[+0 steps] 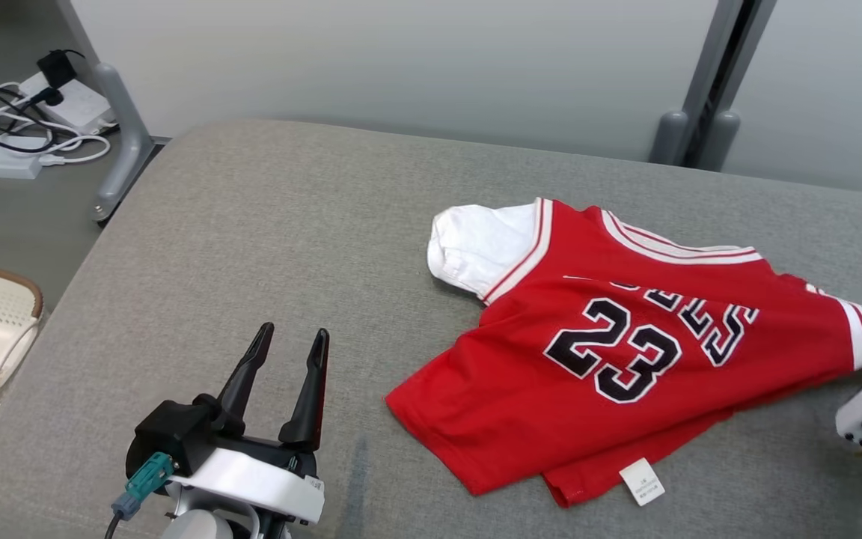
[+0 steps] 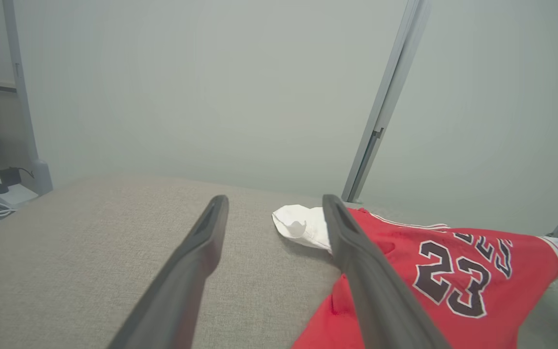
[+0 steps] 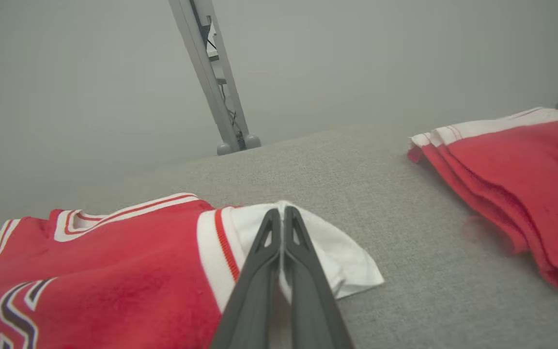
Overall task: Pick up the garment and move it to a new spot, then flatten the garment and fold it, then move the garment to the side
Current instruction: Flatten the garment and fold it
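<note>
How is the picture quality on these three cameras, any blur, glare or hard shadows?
Head view: soft, even light, no glare; the jersey is sharp and casts only a thin shadow. Left wrist view: the near fingers are out of focus and the background is hazy. Right wrist view: slightly soft overall; the folded red cloth blurs at its near edge.

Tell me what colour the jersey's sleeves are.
White sleeves on a red jersey, clearest in the head view.

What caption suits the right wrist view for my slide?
Right hand, shut, tips at the white sleeve of the red jersey; folded red cloth nearby.
</note>
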Robot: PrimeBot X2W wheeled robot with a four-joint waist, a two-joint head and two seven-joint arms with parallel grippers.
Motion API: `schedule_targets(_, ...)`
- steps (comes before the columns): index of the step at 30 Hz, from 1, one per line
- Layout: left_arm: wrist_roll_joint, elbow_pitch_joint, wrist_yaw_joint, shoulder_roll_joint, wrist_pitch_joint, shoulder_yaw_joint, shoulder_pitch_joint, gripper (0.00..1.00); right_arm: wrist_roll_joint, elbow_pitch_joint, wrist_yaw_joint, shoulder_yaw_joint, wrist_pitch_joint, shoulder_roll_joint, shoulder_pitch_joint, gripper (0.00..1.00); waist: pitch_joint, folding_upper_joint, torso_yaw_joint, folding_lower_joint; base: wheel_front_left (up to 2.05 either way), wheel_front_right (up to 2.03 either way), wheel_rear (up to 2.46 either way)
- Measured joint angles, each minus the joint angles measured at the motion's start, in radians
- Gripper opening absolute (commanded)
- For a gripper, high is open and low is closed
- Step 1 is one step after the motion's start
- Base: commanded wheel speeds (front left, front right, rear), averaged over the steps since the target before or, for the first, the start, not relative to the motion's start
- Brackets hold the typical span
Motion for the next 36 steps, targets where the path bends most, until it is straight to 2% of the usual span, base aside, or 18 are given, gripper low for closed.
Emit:
schedule_targets(6, 0.004, 0.002, 0.0, 0.0, 0.0, -0.007, -0.001, 1.0, -0.083, 0.012, 0.0, -0.141, 0.0, 0.03, 0.054, 0.02, -0.001, 0.0, -0.038, 0.0, 0.0, 0.0, 0.0)
schedule_targets(7, 0.004, 0.003, 0.0, 0.0, 0.0, -0.008, 0.0, 1.0, -0.098, 0.024, 0.0, -0.156, 0.0, 0.035, 0.059, 0.67, -0.003, 0.0, -0.043, 0.0, 0.0, 0.0, 0.0)
schedule_targets(8, 0.004, 0.004, 0.0, 0.0, 0.0, -0.008, 0.0, 1.0, -0.118, 0.03, 0.0, -0.165, 0.0, 0.038, 0.062, 1.0, -0.007, 0.0, -0.048, 0.0, 0.0, 0.0, 0.0)
schedule_targets(11, 0.004, 0.005, 0.0, 0.0, 0.0, -0.011, 0.001, 1.0, -0.157, 0.031, 0.0, -0.18, 0.0, 0.047, 0.061, 1.0, -0.019, 0.0, -0.061, 0.0, 0.0, 0.0, 0.0)
schedule_targets(15, 0.005, 0.007, 0.0, 0.0, 0.0, -0.012, 0.005, 1.0, -0.173, -0.054, 0.0, -0.151, 0.0, 0.069, 0.054, 1.0, -0.039, 0.0, -0.074, 0.0, 0.0, 0.0, 0.0)
schedule_targets(20, 0.006, -0.003, 0.0, 0.0, 0.0, -0.004, 0.01, 1.0, -0.08, -0.245, 0.0, 0.044, 0.0, 0.104, 0.067, 1.0, -0.06, 0.0, -0.085, 0.0, 0.0, 0.0, 0.0)
schedule_targets(25, 0.007, -0.009, 0.0, 0.0, 0.0, 0.005, 0.013, 1.0, 0.009, -0.48, 0.0, 0.25, 0.0, 0.095, 0.177, 1.0, -0.065, 0.0, -0.09, 0.0, 0.0, 0.0, 0.0)
schedule_targets(30, 0.015, -0.009, 0.0, 0.0, 0.0, 0.004, 0.026, 1.0, 0.059, -0.652, 0.0, 0.299, 0.0, 0.1, 0.28, 1.0, -0.063, 0.0, -0.089, 0.0, 0.0, 0.0, 0.0)
schedule_targets(36, 0.047, 0.002, 0.0, 0.0, 0.0, -0.012, 0.045, 1.0, 0.074, -0.726, 0.0, 0.309, 0.0, 0.119, 0.36, 1.0, -0.051, 0.0, -0.084, 0.0, 0.0, 0.0, 0.0)
